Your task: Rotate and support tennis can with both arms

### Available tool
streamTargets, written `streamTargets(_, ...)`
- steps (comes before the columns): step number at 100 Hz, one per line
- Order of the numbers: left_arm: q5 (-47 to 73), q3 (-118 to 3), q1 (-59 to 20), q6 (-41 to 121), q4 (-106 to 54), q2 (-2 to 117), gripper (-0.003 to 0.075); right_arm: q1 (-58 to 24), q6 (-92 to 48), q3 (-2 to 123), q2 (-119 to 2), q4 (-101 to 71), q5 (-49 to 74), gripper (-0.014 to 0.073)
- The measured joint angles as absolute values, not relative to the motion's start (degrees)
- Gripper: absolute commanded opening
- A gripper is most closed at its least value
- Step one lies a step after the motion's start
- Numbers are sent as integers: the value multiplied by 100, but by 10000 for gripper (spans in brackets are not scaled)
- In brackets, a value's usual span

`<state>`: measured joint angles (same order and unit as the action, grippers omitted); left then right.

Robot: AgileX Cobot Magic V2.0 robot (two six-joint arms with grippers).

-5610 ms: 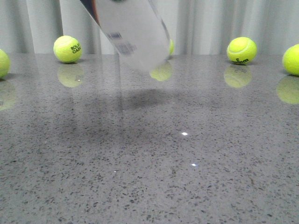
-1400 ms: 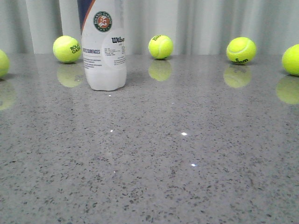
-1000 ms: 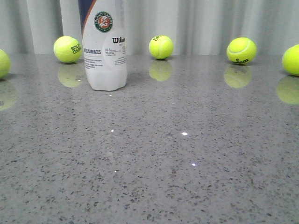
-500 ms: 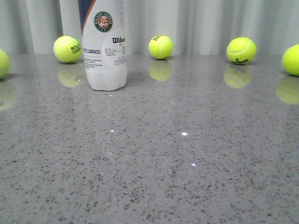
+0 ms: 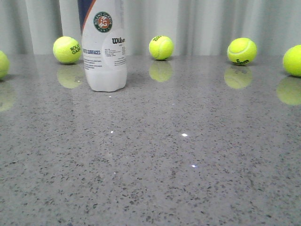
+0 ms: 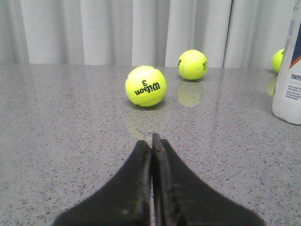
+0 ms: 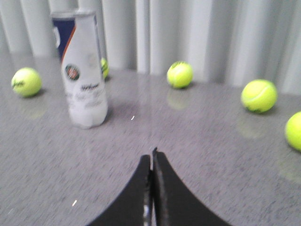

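Note:
The tennis can [image 5: 104,47] stands upright on the grey table, left of centre toward the back, its top cut off in the front view. The right wrist view shows the whole can [image 7: 84,70], with its navy band, orange stripe and silver rim. One edge of the can [image 6: 288,75] shows in the left wrist view. My left gripper [image 6: 151,140] is shut and empty, low over the table and away from the can. My right gripper [image 7: 152,157] is also shut and empty, well short of the can. Neither gripper appears in the front view.
Several yellow-green tennis balls lie along the back of the table by the curtain [image 5: 197,23]: one [image 5: 67,49] left of the can, one [image 5: 161,47] right of it, another [image 5: 241,51] farther right. A Wilson 3 ball [image 6: 146,86] lies ahead of my left gripper.
Earlier the can hung tilted and blurred above the table; it has since stood upright on the table. Over the last second it has barely shifted.

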<state>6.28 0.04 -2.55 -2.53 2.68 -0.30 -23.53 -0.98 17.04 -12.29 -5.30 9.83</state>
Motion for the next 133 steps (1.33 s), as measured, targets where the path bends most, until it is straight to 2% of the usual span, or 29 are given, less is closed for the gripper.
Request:
streamTargets(19, 614, 4, -255, -257, 268, -30, -19, -1326, 43, 769, -1203, -131, -377, -60)
streamTargets(32, 614, 4, -255, -257, 268, -30, -19, -571, 480, 153, -822, 162, -492, -60)
streamTargets(46, 610, 4, -255, -257, 268, -30, -19, -115, 633, -146, -300, 282, -278, -60)
streamTargets(78, 577, 4, -255, -257, 268, -30, -19, 370, 665, -145, 56, 360, 379, -60)
streamTargets(133, 577, 4, -255, -267, 268, -30, -19, 382, 598, -145, 56, 360, 525, -60)
